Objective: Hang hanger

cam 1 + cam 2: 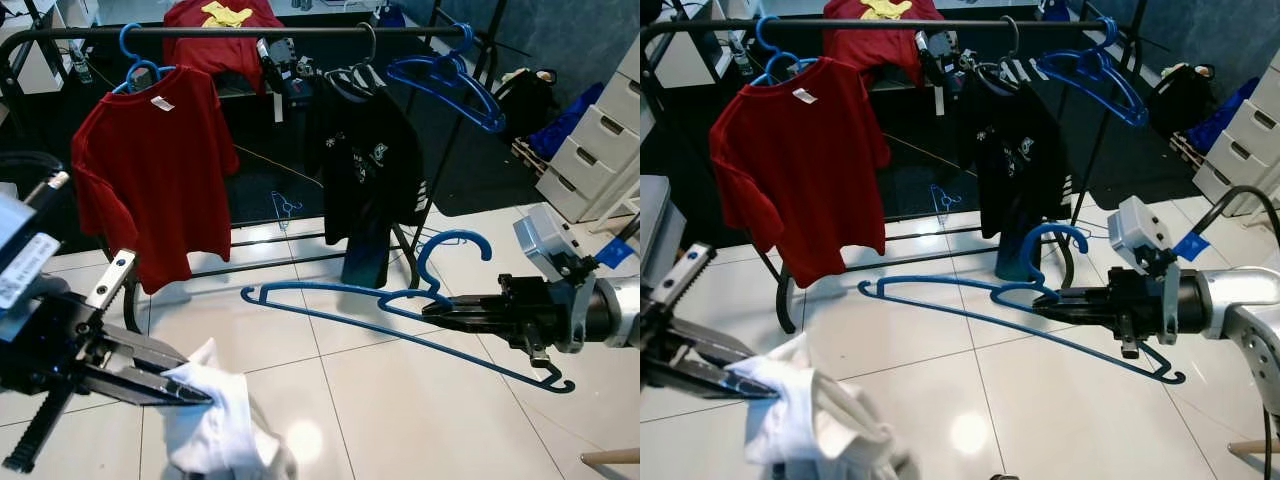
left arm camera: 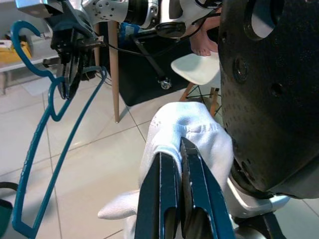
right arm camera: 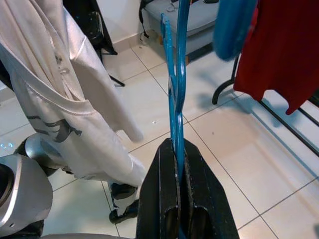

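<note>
Rack (image 1: 250,32) ahead, shirts | right pincer (image 1: 432,309) clamps hanger (image 1: 400,315) | left pincer (image 1: 195,393) apparently pinches cloth (image 1: 215,415)

This looks like a room in a home where clothes are kept. A black clothes rack (image 1: 250,33) holds a red T-shirt (image 1: 150,170) and a black T-shirt (image 1: 375,165). White drawers (image 1: 600,140) stand on the shiny white tile floor (image 1: 380,400).
</note>
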`<state>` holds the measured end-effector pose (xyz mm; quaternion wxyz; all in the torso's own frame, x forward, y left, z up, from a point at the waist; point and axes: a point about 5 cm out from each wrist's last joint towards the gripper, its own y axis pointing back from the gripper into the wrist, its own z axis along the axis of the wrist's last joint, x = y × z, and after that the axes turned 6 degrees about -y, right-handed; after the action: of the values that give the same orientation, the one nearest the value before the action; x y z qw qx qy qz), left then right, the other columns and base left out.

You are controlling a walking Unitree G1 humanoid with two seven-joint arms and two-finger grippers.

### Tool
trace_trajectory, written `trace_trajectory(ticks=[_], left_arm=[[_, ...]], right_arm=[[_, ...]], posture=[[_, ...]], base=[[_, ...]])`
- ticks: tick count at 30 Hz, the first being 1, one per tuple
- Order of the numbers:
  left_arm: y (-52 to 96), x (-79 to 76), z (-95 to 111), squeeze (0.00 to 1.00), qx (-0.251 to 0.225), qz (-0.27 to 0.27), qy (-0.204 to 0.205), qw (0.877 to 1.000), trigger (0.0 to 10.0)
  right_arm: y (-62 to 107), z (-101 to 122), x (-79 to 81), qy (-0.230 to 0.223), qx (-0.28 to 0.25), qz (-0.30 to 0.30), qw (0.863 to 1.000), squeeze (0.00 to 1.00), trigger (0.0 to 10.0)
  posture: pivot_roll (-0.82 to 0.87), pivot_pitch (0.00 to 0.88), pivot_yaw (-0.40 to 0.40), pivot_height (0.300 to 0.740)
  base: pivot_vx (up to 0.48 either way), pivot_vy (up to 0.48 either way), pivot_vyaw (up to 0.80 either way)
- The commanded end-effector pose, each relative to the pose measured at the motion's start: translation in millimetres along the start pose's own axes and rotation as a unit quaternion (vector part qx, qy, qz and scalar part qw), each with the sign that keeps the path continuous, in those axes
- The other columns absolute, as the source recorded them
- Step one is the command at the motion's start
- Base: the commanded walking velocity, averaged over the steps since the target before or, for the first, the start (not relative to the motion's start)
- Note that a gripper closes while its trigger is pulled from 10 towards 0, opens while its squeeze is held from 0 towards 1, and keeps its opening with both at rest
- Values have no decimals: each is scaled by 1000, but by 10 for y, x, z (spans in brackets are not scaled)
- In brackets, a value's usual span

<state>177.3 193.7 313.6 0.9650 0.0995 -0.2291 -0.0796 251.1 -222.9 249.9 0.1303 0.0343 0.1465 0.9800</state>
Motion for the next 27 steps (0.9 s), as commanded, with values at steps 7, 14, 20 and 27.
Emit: trace_trajectory(ticks=[7, 14, 20, 27], left_arm=[[-26, 52, -5, 0, 14, -6, -12, 1000, 10000], [6, 168, -141, 0, 74, 37, -34, 996, 10000], [73, 244, -305, 0, 104, 84, -42, 990, 10000], [128, 230, -379, 0, 118, 81, -32, 989, 10000]], right_arm=[[-28, 106, 156, 15, -1, 75, 997, 0, 10000], [196, 288, 242, 40, 7, 107, 993, 0, 10000], [351, 248, 170, 44, 43, 62, 996, 0, 10000], [468, 194, 149, 37, 69, 39, 996, 0, 10000]], posture=[[-111, 142, 15, 740], [-123, 137, 3, 740], [-136, 127, 0, 740], [-142, 124, 6, 740]], base=[[0, 0, 0], [0, 0, 0], [0, 0, 0], [0, 0, 0]])
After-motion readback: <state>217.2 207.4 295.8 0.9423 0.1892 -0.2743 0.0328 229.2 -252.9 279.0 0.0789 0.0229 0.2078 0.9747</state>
